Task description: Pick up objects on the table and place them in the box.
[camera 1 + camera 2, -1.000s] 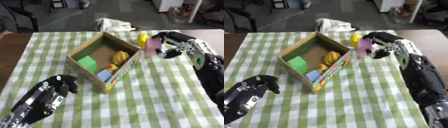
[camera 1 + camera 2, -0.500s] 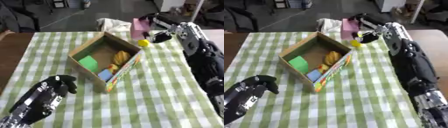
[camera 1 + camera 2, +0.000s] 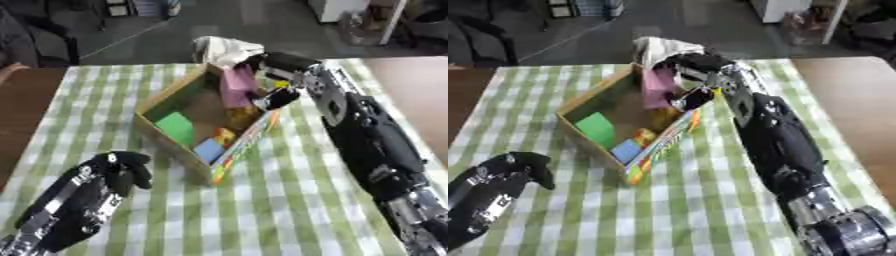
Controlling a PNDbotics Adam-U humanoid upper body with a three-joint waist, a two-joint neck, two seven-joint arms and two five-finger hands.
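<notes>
The right hand [image 3: 278, 75] reaches over the far corner of the cardboard box [image 3: 166, 97], its fingers [image 3: 693, 98] curled round a chunky pink block [image 3: 236, 86] that hangs upright just inside the box's far wall. In the box lie a green block [image 3: 178, 128], a blue piece [image 3: 210, 149] and something yellow [image 3: 242, 116]. The left hand [image 3: 114, 172] hovers over the green-checked cloth of the bench [image 3: 289, 200], its fingers curled and holding nothing.
</notes>
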